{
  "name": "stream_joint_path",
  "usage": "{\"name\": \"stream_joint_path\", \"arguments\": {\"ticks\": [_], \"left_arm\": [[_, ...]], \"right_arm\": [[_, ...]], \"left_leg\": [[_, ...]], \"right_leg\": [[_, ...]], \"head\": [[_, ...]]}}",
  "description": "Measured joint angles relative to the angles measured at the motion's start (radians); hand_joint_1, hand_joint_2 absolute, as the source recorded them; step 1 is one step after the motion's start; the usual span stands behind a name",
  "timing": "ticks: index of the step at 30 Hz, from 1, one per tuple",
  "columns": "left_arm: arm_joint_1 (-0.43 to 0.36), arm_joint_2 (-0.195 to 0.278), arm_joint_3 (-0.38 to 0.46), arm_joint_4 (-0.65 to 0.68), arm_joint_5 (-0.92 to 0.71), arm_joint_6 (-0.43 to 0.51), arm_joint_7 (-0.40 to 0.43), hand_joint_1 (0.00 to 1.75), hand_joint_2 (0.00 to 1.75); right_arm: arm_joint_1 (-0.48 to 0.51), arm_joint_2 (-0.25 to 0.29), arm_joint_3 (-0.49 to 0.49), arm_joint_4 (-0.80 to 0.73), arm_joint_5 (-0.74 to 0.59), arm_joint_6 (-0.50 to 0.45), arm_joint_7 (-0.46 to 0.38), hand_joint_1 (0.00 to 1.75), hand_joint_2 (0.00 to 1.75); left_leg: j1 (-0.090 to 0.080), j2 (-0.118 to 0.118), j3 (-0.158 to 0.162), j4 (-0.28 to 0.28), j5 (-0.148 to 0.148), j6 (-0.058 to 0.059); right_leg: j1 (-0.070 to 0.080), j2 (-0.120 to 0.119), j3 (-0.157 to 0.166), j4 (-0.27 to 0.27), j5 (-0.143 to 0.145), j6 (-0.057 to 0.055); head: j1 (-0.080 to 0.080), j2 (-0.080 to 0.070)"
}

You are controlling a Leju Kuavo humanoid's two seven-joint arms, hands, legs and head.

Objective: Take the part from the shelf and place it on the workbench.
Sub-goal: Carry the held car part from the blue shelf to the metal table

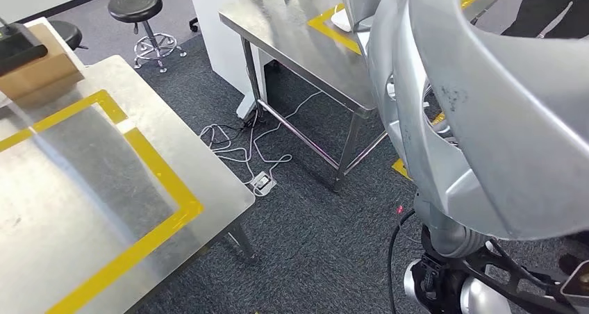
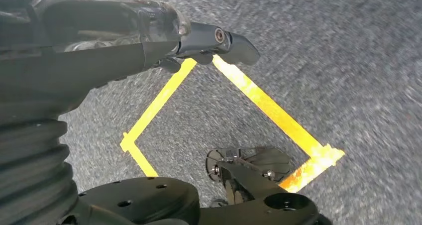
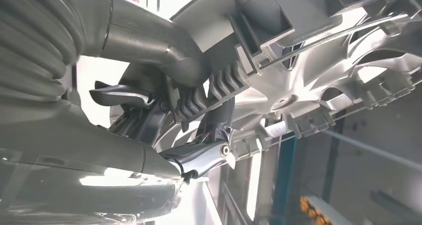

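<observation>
The part is a large silver spoked wheel cover point(image 1: 486, 105), held up close to my head camera on the right and hiding much of that side. My right hand point(image 3: 199, 115) grips its rim, with the thumb on one face and dark fingers point(image 3: 204, 158) on the other, among the ribbed clips of the wheel cover point(image 3: 308, 85). The steel workbench point(image 1: 104, 189), marked with a yellow tape rectangle, lies to the lower left. My left hand point(image 2: 149, 41) hangs over the grey carpet with its fingers stretched out and nothing in them.
A cardboard box point(image 1: 35, 71) sits at the workbench's far corner. A second steel table point(image 1: 299, 29) stands ahead, with cables and a power strip point(image 1: 262, 182) on the floor between the two. A black stool point(image 1: 135, 8) stands further back. A person point(image 1: 549, 8) stands at the far right.
</observation>
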Motion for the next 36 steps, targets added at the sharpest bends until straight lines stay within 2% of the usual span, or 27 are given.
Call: {"name": "stream_joint_path", "arguments": {"ticks": [1, 2, 3, 4, 5, 7, 9, 11, 12, 13, 14, 15, 16, 18, 20, 22, 23, 24, 26, 27, 28, 29, 30, 31, 33, 35, 36], "left_arm": [[0.000, 0.001, 0.000, 0.000, 0.000, 0.000, -0.001, 0.00, 1.75], [-0.001, 0.001, 0.000, 0.000, 0.000, 0.000, -0.002, 0.00, 1.75], [-0.001, 0.002, 0.000, 0.000, -0.001, 0.000, -0.004, 0.00, 1.75], [-0.002, 0.002, 0.000, 0.000, -0.002, 0.000, -0.005, 0.00, 1.75], [-0.003, 0.002, 0.000, 0.000, -0.002, 0.000, -0.006, 0.00, 1.75], [-0.002, 0.003, 0.000, 0.000, -0.004, 0.000, -0.006, 0.00, 1.75], [-0.002, 0.005, 0.000, 0.000, -0.005, 0.000, -0.006, 0.00, 1.75], [-0.003, 0.007, -0.001, 0.000, -0.006, 0.000, -0.006, 0.00, 1.75], [-0.004, 0.007, -0.002, 0.000, -0.006, 0.000, -0.006, 0.00, 1.75], [-0.004, 0.007, -0.002, 0.000, -0.006, -0.001, -0.006, 0.00, 1.75], [-0.004, 0.008, -0.002, 0.000, -0.006, -0.001, -0.006, 0.00, 1.75], [-0.004, 0.008, -0.002, 0.000, -0.007, -0.002, -0.006, 0.00, 1.75], [-0.003, 0.008, -0.002, 0.000, -0.007, -0.002, -0.006, 0.00, 1.75], [-0.004, 0.006, -0.002, 0.000, -0.007, -0.003, -0.006, 0.00, 1.75], [-0.004, 0.003, -0.002, 0.000, -0.007, -0.003, -0.005, 0.00, 1.75], [-0.003, 0.000, -0.002, 0.000, -0.007, -0.003, -0.004, 0.00, 1.75], [-0.002, 0.000, -0.002, 0.000, -0.007, -0.003, -0.003, 0.00, 1.75], [-0.001, 0.001, -0.002, 0.000, -0.007, -0.003, -0.003, 0.00, 1.75], [-0.001, 0.001, -0.002, 0.000, -0.006, -0.003, -0.002, 0.00, 1.75], [-0.002, 0.001, -0.002, 0.000, -0.006, -0.003, -0.001, 0.00, 1.75], [-0.002, 0.001, -0.002, 0.000, -0.006, -0.003, 0.000, 0.00, 1.75], [-0.002, 0.001, -0.002, 0.000, -0.007, -0.003, 0.000, 0.00, 1.75], [-0.001, 0.002, -0.002, 0.000, -0.007, -0.003, 0.001, 0.00, 1.75], [0.000, 0.002, -0.002, 0.000, -0.007, -0.003, 0.001, 0.00, 1.75], [-0.001, 0.003, -0.002, 0.000, -0.008, -0.003, 0.001, 0.00, 1.75], [-0.002, 0.003, -0.002, 0.000, -0.009, -0.003, 0.000, 0.00, 1.75], [-0.002, 0.003, -0.002, 0.000, -0.009, -0.003, 0.000, 0.00, 1.75]], "right_arm": [[-0.001, 0.000, 0.000, 0.000, -0.003, 0.000, 0.000, 1.75, 1.75], [-0.002, 0.000, 0.000, 0.000, -0.005, 0.001, 0.000, 1.75, 1.75], [-0.003, 0.000, 0.000, 0.000, -0.006, 0.003, 0.000, 1.75, 1.75], [-0.004, 0.000, 0.000, 0.000, -0.007, 0.004, -0.001, 1.75, 1.75], [-0.005, 0.000, 0.000, 0.000, -0.007, 0.006, -0.001, 1.75, 1.75], [-0.005, 0.000, 0.001, 0.000, -0.007, 0.010, -0.003, 1.75, 1.75], [-0.005, 0.001, 0.000, 0.000, -0.007, 0.012, -0.004, 1.75, 1.75], [-0.004, 0.001, 0.000, 0.000, -0.007, 0.012, -0.004, 1.75, 1.75], [-0.003, 0.001, 0.000, 0.000, -0.007, 0.012, -0.004, 1.75, 1.75], [-0.001, 0.001, 0.000, 0.001, -0.007, 0.012, -0.004, 1.75, 1.75], [0.000, 0.001, 0.001, 0.001, -0.007, 0.012, -0.004, 1.75, 1.75], [0.001, 0.001, 0.001, 0.001, -0.007, 0.012, -0.004, 1.75, 1.75], [0.001, 0.001, 0.001, 0.001, -0.007, 0.012, -0.004, 1.75, 1.75], [0.000, 0.001, 0.000, 0.001, -0.007, 0.012, -0.004, 1.75, 1.75], [-0.003, 0.002, 0.000, 0.000, -0.007, 0.013, -0.004, 1.75, 1.75], [-0.007, 0.002, 0.001, 0.000, -0.007, 0.014, -0.005, 1.75, 1.75], [-0.008, 0.002, 0.001, 0.000, -0.008, 0.015, -0.004, 1.75, 1.75], [-0.010, 0.003, 0.001, 0.001, -0.009, 0.016, -0.004, 1.75, 1.75], [-0.012, 0.004, 0.001, 0.003, -0.012, 0.017, -0.004, 1.75, 1.75], [-0.013, 0.004, 0.001, 0.005, -0.013, 0.018, -0.005, 1.75, 1.75], [-0.013, 0.004, 0.002, 0.007, -0.014, 0.019, -0.005, 1.75, 1.75], [-0.013, 0.005, 0.002, 0.009, -0.015, 0.019, -0.005, 1.75, 1.75], [-0.013, 0.005, 0.002, 0.011, -0.016, 0.020, -0.005, 1.75, 1.75], [-0.013, 0.006, 0.002, 0.013, -0.018, 0.020, -0.005, 1.75, 1.75], [-0.014, 0.006, 0.002, 0.016, -0.020, 0.020, -0.004, 1.75, 1.75], [-0.016, 0.007, 0.002, 0.017, -0.022, 0.021, -0.004, 1.75, 1.75], [-0.016, 0.007, 0.002, 0.018, -0.022, 0.023, -0.004, 1.75, 1.75]], "left_leg": [[0.001, 0.016, 0.036, -0.061, 0.031, -0.002], [-0.003, 0.044, 0.071, -0.121, 0.052, -0.002], [-0.007, 0.065, 0.096, -0.167, 0.064, 0.002], [-0.011, 0.081, 0.110, -0.194, 0.068, 0.009], [-0.016, 0.083, 0.110, -0.200, 0.064, 0.016], [-0.017, 0.055, 0.106, -0.201, 0.066, 0.032], [-0.017, 0.025, 0.105, -0.203, 0.069, 0.044], [-0.019, -0.003, 0.106, -0.204, 0.072, 0.050], [-0.022, -0.018, 0.106, -0.204, 0.072, 0.052], [-0.025, -0.033, 0.107, -0.204, 0.073, 0.053], [-0.028, -0.049, 0.108, -0.203, 0.073, 0.054], [-0.030, -0.064, 0.110, -0.203, 0.073, 0.054], [-0.032, -0.079, 0.114, -0.203, 0.074, 0.054], [-0.031, -0.102, 0.116, -0.204, 0.074, 0.054], [-0.027, -0.119, 0.111, -0.205, 0.077, 0.050], [-0.026, -0.136, 0.103, -0.208, 0.083, 0.041], [-0.029, -0.122, 0.100, -0.206, 0.081, 0.038], [-0.031, -0.094, 0.092, -0.194, 0.069, 0.034], [-0.031, -0.026, 0.052, -0.110, 0.015, 0.023], [-0.025, -0.013, 0.021, -0.047, -0.016, 0.016], [-0.019, -0.010, -0.007, 0.009, -0.037, 0.008], [-0.013, -0.010, -0.024, 0.041, -0.042, 0.001], [-0.008, -0.007, -0.021, 0.035, -0.028, -0.006], [-0.004, 0.002, 0.003, -0.008, 0.002, -0.011], [-0.005, 0.058, 0.074, -0.137, 0.058, -0.016], [-0.013, 0.098, 0.108, -0.205, 0.075, -0.001], [-0.018, 0.093, 0.107, -0.208, 0.072, 0.010]], "right_leg": [[-0.001, -0.013, 0.002, 0.002, -0.003, 0.005], [0.001, -0.024, 0.003, 0.004, -0.007, 0.010], [0.003, -0.033, 0.004, 0.008, -0.011, 0.017], [0.005, -0.043, 0.006, 0.010, -0.014, 0.022], [0.007, -0.052, 0.007, 0.011, -0.017, 0.026], [0.003, -0.068, 0.011, 0.012, -0.023, 0.034], [-0.003, -0.034, -0.001, 0.049, -0.056, 0.042], [-0.005, 0.023, -0.048, 0.159, -0.116, 0.042], [-0.003, 0.037, -0.081, 0.226, -0.142, 0.039], [-0.001, 0.044, -0.107, 0.274, -0.152, 0.034], [0.002, 0.049, -0.121, 0.291, -0.143, 0.028], [0.005, 0.053, -0.119, 0.272, -0.115, 0.021], [0.009, 0.062, -0.101, 0.220, -0.075, 0.012], [0.017, 0.101, -0.058, 0.104, -0.008, -0.004], [0.021, 0.125, -0.037, 0.048, 0.009, -0.014], [0.022, 0.108, -0.029, 0.027, 0.007, -0.018], [0.020, 0.096, -0.023, 0.013, 0.010, -0.018], [0.018, 0.083, -0.016, -0.002, 0.014, -0.019], [0.014, 0.056, -0.006, -0.019, 0.022, -0.019], [0.014, 0.042, -0.005, -0.021, 0.022, -0.019], [0.013, 0.027, -0.005, -0.020, 0.021, -0.018], [0.011, 0.012, -0.005, -0.019, 0.019, -0.016], [0.010, -0.003, -0.004, -0.017, 0.017, -0.013], [0.007, -0.017, -0.004, -0.014, 0.014, -0.008], [0.007, -0.040, -0.002, -0.004, 0.003, 0.005], [0.010, -0.057, 0.000, 0.005, -0.006, 0.018], [0.011, -0.067, 0.001, 0.006, -0.008, 0.022]], "head": [[-0.002, 0.000], [-0.005, 0.000], [-0.007, 0.000], [-0.007, 0.000], [-0.006, 0.000], [-0.001, 0.000], [0.004, 0.000], [0.014, 0.000], [0.019, 0.000], [0.023, 0.000], [0.027, 0.000], [0.029, 0.000], [0.031, 0.000], [0.032, 0.000], [0.037, 0.000], [0.042, 0.000], [0.043, 0.000], [0.039, 0.000], [0.029, 0.000], [0.023, 0.000], [0.018, 0.000], [0.013, 0.000], [0.008, 0.000], [0.004, 0.000], [-0.003, 0.000], [-0.005, 0.000], [-0.003, 0.000]]}}
